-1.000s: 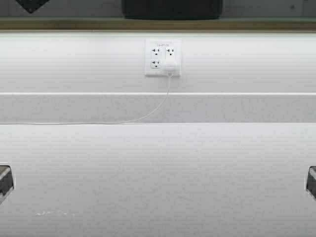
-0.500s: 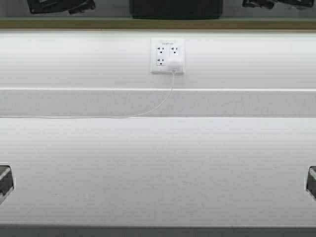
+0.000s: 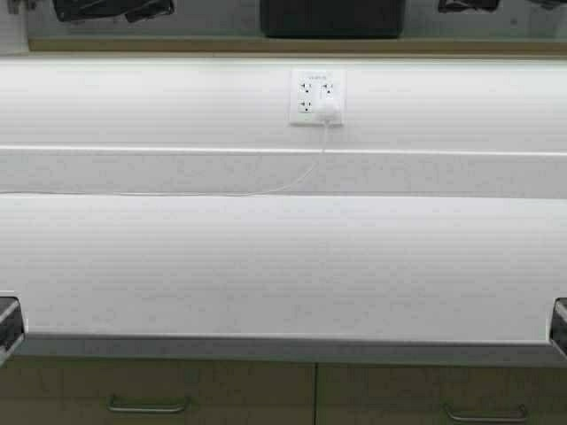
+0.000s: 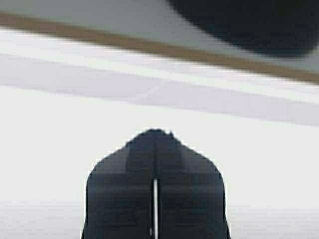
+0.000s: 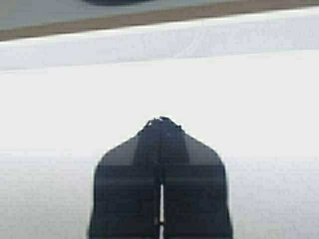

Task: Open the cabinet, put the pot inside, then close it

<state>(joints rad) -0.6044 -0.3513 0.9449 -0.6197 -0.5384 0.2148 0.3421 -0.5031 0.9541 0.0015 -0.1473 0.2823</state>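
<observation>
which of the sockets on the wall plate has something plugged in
The lower-right socket of the outlet plate: a white plug sits in it, its white cable trailing down and left. The other three sockets show bare slots.

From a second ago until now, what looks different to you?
The robot has backed away from the white counter: its front edge and the beige drawer fronts below have come into view, and the wall outlet with its white cord sits higher and further right. Nothing on the counter itself moved. Both tools, left and right, stayed shut and empty.
</observation>
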